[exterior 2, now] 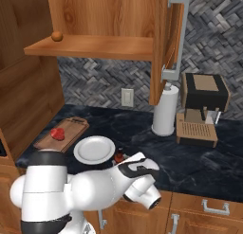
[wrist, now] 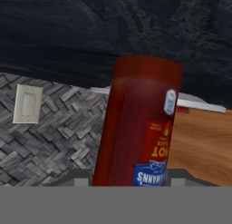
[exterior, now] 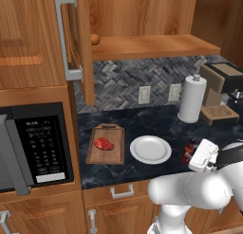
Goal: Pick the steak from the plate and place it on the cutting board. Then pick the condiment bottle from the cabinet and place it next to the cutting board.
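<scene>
Condiment bottle [wrist: 138,123] — clamped inside gripper [exterior: 192,155].

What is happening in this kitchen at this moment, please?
A white robot arm is holding the condiment bottle, with its gripper shut on it, low over the dark counter just right of the white plate. The steak already lies on the cutting board, left of the plate. The cabinet above stands open. The bottle seems about to be set down.
</scene>
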